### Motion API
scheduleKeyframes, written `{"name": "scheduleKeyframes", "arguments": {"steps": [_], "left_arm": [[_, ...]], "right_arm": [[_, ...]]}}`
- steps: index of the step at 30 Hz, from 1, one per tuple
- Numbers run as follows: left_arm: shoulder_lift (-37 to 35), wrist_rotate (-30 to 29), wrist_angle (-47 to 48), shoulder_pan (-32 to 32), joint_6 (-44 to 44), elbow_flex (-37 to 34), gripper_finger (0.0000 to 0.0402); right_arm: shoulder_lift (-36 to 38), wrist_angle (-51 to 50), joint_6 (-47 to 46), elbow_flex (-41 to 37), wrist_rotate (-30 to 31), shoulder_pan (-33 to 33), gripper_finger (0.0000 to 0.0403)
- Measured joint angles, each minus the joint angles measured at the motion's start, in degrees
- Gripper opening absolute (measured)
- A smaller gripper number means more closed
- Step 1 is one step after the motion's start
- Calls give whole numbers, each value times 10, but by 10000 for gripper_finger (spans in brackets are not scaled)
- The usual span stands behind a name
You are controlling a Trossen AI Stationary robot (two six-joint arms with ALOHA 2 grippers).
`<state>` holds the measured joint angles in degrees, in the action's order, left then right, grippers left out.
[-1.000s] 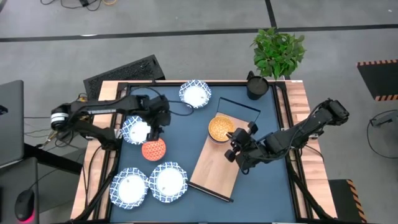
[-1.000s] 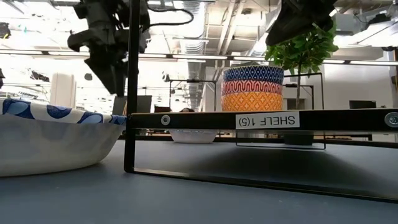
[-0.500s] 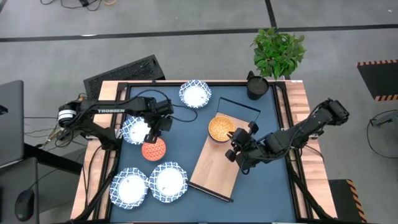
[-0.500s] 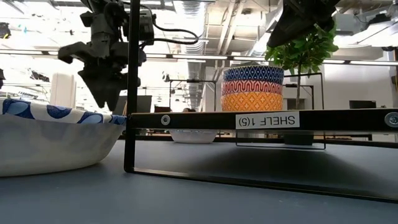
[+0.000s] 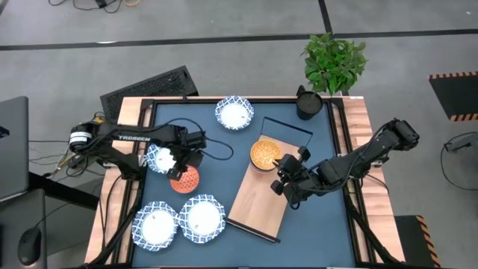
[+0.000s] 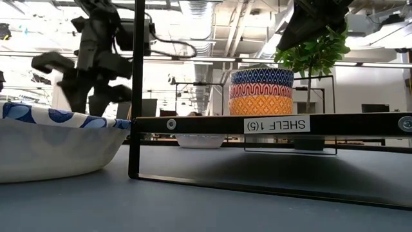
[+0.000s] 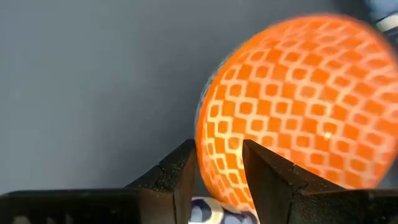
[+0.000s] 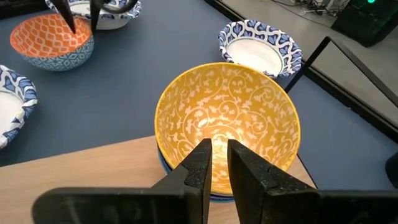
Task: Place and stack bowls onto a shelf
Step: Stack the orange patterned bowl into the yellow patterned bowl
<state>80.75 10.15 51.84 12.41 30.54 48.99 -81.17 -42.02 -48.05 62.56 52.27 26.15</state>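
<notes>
The small red-orange bowl (image 5: 184,179) (image 7: 292,106) (image 8: 53,38) rests on its base on the blue mat. My open left gripper (image 5: 181,168) (image 7: 217,152) (image 8: 79,20) is over its far rim, one finger on each side of the rim; I see no touch. A stack of small bowls (image 5: 264,154) (image 6: 261,91), with a yellow inside (image 8: 227,124), stands at the far end of the light-wood shelf (image 5: 261,200) (image 6: 270,124). My right gripper (image 5: 282,174) (image 8: 219,146) (image 6: 315,22) hangs slightly open above that stack, clear of it.
Wide white bowls with blue rims sit on the mat: one at the far side (image 5: 235,113), one under the left arm (image 5: 159,157), two near the near-left corner (image 5: 155,226) (image 5: 203,218). A dark pot (image 5: 308,103) and a plant (image 5: 334,61) stand at the far right corner.
My left gripper has moved from above the white bowl toward the table's near edge and come down over the red-orange bowl, turning as it went. The bowls have stayed where they were.
</notes>
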Motion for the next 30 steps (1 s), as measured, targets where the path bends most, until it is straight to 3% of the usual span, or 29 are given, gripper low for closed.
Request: {"name": "scheduleKeyframes", "arguments": {"steps": [5, 10, 15, 21, 30], "left_arm": [[0, -51, -20, -5, -28, -12, 99], [0, -74, -42, -2, -51, -11, 14], [0, -82, -55, 0, -102, -10, 5], [0, -148, -63, 1, -213, 27, 2], [0, -123, -16, 15, -378, 116, 1]], "right_arm": [[0, 0, 0, 0, 0, 0, 79], [0, 1, -1, 0, 0, -1, 79], [0, 7, -1, 0, 0, -1, 79], [0, 8, -1, 0, 1, -1, 79], [0, 10, -20, 0, 1, -1, 79]]}}
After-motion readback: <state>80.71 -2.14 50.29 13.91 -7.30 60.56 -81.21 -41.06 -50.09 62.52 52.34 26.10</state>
